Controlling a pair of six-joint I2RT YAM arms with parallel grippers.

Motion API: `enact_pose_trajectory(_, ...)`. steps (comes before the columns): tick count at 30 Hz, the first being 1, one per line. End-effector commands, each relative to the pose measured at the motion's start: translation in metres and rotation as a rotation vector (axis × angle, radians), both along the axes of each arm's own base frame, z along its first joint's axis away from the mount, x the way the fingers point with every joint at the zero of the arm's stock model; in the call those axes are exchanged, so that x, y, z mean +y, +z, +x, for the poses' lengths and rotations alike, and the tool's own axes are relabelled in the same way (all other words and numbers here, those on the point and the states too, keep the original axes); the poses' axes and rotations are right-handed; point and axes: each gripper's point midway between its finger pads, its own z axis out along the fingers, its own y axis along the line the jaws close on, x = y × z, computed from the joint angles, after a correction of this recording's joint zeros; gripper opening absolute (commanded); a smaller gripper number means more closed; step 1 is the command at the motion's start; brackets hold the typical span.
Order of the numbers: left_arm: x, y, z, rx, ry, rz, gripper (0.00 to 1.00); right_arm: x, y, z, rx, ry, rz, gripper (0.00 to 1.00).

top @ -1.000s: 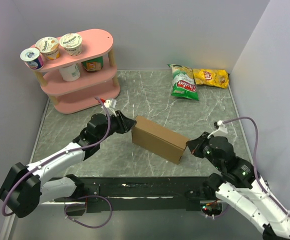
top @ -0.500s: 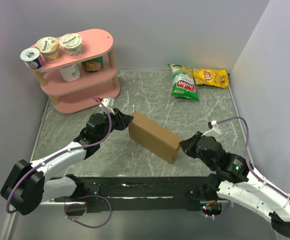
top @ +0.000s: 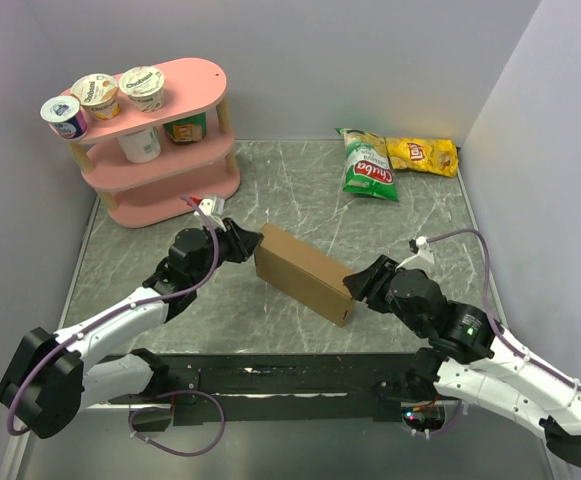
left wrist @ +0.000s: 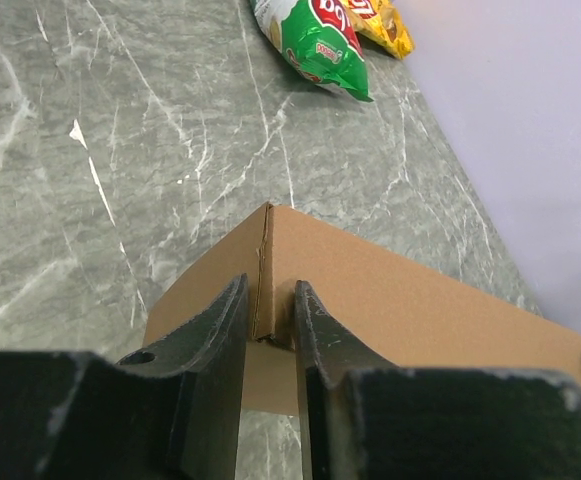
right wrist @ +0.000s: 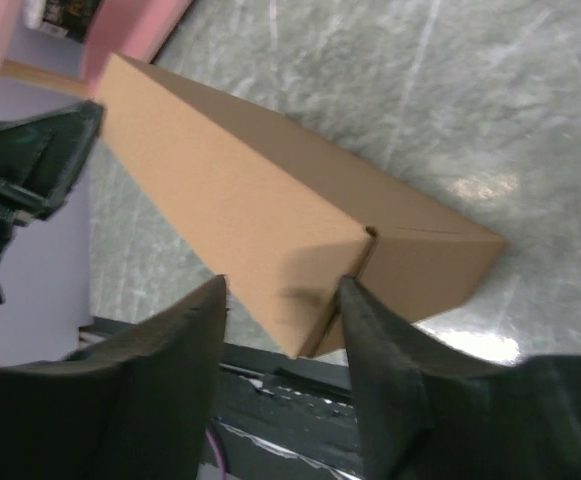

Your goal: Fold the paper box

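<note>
Pinching paper box corner, left fingers.

paper box is plain brown cardboard, zero print on it. bench under the box is dark grey-green, marble look with white veins. behind the box there's a green chip bag with red and white lettering, plus a yellow chip bag. shelf is pink with light wood posts, left gripper and right gripper both matte black

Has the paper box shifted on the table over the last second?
Yes. The paper box has slid slightly left, toward the pink shelf, in the top view.
</note>
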Motion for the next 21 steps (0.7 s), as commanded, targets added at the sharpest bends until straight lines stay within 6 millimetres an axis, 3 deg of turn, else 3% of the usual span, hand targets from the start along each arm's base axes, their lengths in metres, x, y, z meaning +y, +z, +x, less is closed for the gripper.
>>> enact_pose_trajectory(1,0.017,-0.114,-0.069,0.367,-0.136,0.237,0.06,-0.012,-0.076,-0.054,0.276,0.156,-0.181,0.6)
enact_pose_trajectory(5,0.02,-0.111,-0.067,0.363,-0.118,0.246,0.06,-0.017,-0.065,-0.056,0.264,0.152,-0.165,0.6)
enact_pose_trajectory(8,0.021,-0.107,-0.064,0.36,-0.104,0.251,0.06,-0.037,-0.061,-0.061,0.276,0.11,-0.209,0.6)
enact_pose_trajectory(12,0.019,-0.103,-0.063,0.35,-0.111,0.243,0.05,-0.047,-0.052,-0.065,0.254,0.082,-0.18,0.6)
enact_pose_trajectory(17,0.017,-0.1,-0.062,0.342,-0.121,0.241,0.05,-0.037,-0.055,-0.06,0.241,0.089,-0.146,0.61)
enact_pose_trajectory(21,0.018,-0.101,-0.063,0.343,-0.116,0.247,0.05,-0.018,-0.038,-0.047,0.175,0.103,-0.075,0.6)
